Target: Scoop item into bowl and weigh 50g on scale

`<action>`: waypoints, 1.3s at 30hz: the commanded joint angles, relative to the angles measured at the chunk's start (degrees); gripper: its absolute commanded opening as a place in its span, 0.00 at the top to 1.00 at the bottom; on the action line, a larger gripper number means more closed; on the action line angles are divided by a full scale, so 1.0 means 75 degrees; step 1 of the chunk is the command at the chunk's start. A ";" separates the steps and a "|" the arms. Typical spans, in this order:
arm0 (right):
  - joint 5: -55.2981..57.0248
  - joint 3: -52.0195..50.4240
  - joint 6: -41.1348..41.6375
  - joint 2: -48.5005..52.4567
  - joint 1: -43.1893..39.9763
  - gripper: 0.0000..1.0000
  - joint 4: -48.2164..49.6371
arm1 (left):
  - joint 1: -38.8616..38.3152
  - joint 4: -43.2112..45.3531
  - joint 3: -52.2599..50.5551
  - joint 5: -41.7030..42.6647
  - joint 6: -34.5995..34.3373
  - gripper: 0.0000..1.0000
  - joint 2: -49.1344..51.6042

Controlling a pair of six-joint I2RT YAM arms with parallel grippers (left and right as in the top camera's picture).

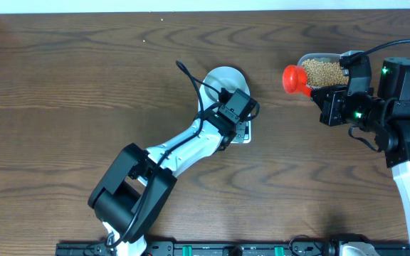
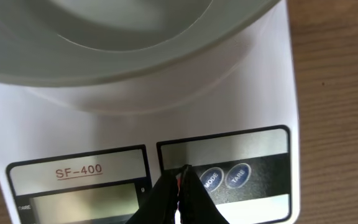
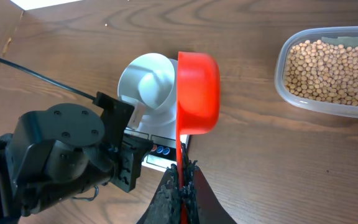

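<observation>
The pale bowl (image 1: pixel 223 80) stands on the white scale (image 1: pixel 242 135) at mid-table; it looks empty in the right wrist view (image 3: pixel 146 84). My left gripper (image 2: pixel 180 180) is shut, its tips over the scale's front panel (image 2: pixel 229 146) just left of the MODE button (image 2: pixel 211 179); nothing is held. My right gripper (image 3: pixel 180 171) is shut on the handle of a red scoop (image 3: pixel 197 93), held in the air left of the clear tub of beans (image 3: pixel 331 71). The scoop (image 1: pixel 295 80) shows overhead beside the beans (image 1: pixel 320 72). The scoop's inside is hidden.
The left arm (image 1: pixel 162 167) stretches from the front edge up to the scale. The right arm (image 1: pixel 397 107) stands at the right edge. The clear tub (image 1: pixel 317 58) is at the back right. Dark wood table (image 1: pixel 77 92) all around.
</observation>
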 commanded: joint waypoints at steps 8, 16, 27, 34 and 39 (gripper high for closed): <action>0.0009 0.0163 -0.0131 0.0009 0.0067 0.99 0.0009 | 0.0017 0.0122 -0.0023 0.0064 0.0012 0.93 0.0393; 0.0029 0.0163 -0.0131 0.0009 0.0067 0.99 -0.0003 | 0.0017 0.0207 -0.0023 0.0070 0.0009 0.93 0.0411; 0.0029 0.0163 -0.0157 0.0009 0.0064 0.99 -0.0009 | 0.0020 0.0117 -0.0023 0.0038 -0.0772 0.93 0.0411; 0.0026 0.0163 -0.0154 0.0009 0.0052 0.99 0.0003 | 0.0020 -0.0017 -0.0023 0.0038 -0.0889 0.93 0.0417; 0.0026 0.0163 -0.0154 0.0009 0.0052 0.99 -0.0015 | 0.0020 -0.0201 -0.0029 0.0035 -0.1026 0.93 0.0420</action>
